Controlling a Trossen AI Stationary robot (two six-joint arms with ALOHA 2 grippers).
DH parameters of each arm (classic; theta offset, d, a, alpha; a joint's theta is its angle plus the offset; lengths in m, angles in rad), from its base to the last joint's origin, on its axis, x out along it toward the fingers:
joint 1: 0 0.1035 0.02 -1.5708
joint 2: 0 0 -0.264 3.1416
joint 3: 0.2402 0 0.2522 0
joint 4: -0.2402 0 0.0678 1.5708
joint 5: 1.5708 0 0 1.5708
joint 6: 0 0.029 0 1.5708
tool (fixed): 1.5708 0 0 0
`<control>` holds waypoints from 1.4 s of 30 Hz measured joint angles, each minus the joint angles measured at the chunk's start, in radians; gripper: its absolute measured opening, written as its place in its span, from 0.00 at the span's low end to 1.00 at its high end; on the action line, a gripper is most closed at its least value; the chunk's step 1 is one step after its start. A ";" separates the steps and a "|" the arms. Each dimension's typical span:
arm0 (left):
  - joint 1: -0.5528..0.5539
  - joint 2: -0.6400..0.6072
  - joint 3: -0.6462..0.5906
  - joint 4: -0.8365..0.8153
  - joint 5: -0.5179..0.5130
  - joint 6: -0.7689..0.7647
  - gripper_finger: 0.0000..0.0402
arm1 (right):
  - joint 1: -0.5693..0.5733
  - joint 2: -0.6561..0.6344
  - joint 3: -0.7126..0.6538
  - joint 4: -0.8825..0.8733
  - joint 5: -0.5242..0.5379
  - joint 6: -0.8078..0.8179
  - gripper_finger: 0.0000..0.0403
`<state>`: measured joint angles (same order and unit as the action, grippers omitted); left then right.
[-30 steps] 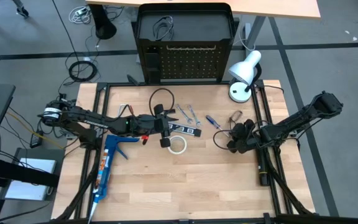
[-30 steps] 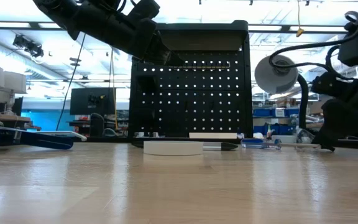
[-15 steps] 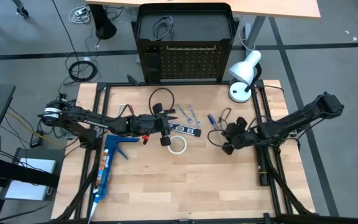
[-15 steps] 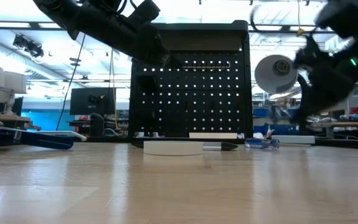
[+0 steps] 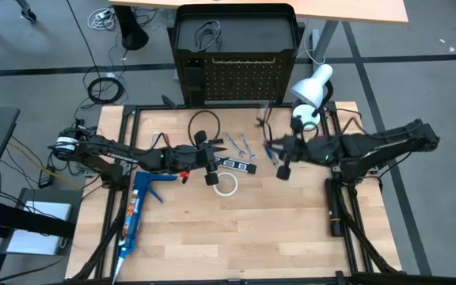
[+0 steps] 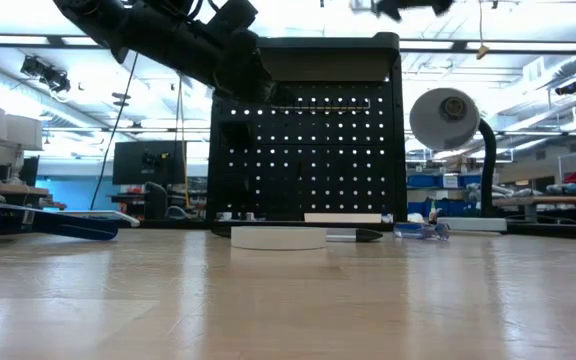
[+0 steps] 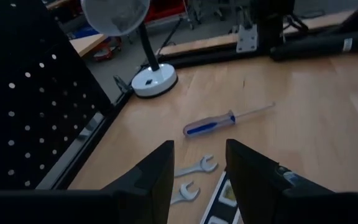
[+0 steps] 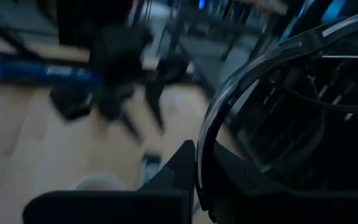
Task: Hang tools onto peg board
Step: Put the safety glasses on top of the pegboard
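Note:
The black peg board [image 5: 240,79] stands upright at the table's far edge. My right gripper [image 5: 274,150] is shut on a pair of dark-framed safety glasses high above the table's middle right; in the low view it shows only as a blur at the top [image 6: 408,6]. My left gripper [image 5: 216,161] hovers open and empty over the black strip with white marks [image 5: 236,165]. The white tape ring [image 5: 226,184], two silver wrenches [image 7: 194,169] and the blue-handled screwdriver [image 7: 219,122] lie flat on the table. My right gripper pinches the frame of the glasses between its two fingers. The rest of the glasses stands out beyond the fingertips. The glasses are lifted clear of the table.
A white desk lamp [image 5: 311,91] stands at the far right corner beside the peg board. A blue caulking gun [image 5: 137,210] lies at the table's left. A row of hooks [image 5: 244,59] runs along the board's top. Bare wood lies toward the near edge.
My right gripper has risen from the table's right side and gone toward the left and far edge, toward the peg board, carrying the glasses up off the table. My left gripper has kept still.

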<state>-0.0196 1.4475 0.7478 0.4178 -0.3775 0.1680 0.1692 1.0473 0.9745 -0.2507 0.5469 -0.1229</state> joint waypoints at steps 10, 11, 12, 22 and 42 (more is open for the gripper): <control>0.000 0.001 0.000 0.143 0.012 0.117 0.38 | -0.273 0.000 0.170 0.025 -0.191 -0.192 0.09; 0.000 0.001 0.000 0.148 0.027 0.135 0.38 | -0.303 0.002 0.186 0.031 -0.216 -0.194 0.09; 0.000 0.001 0.000 0.150 0.036 0.149 0.38 | -0.333 0.008 0.206 0.033 -0.240 -0.193 0.09; 0.000 0.001 0.000 0.113 0.083 0.142 0.38 | -0.514 0.217 0.523 -0.147 -0.257 -0.209 0.09; 0.000 0.000 0.000 0.050 0.079 0.085 0.38 | -0.775 0.497 1.008 -0.457 -0.346 -0.440 0.10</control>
<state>-0.0197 1.4479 0.7479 0.4678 -0.2981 0.2534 -0.6059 1.5446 1.9823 -0.7076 0.2011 -0.5631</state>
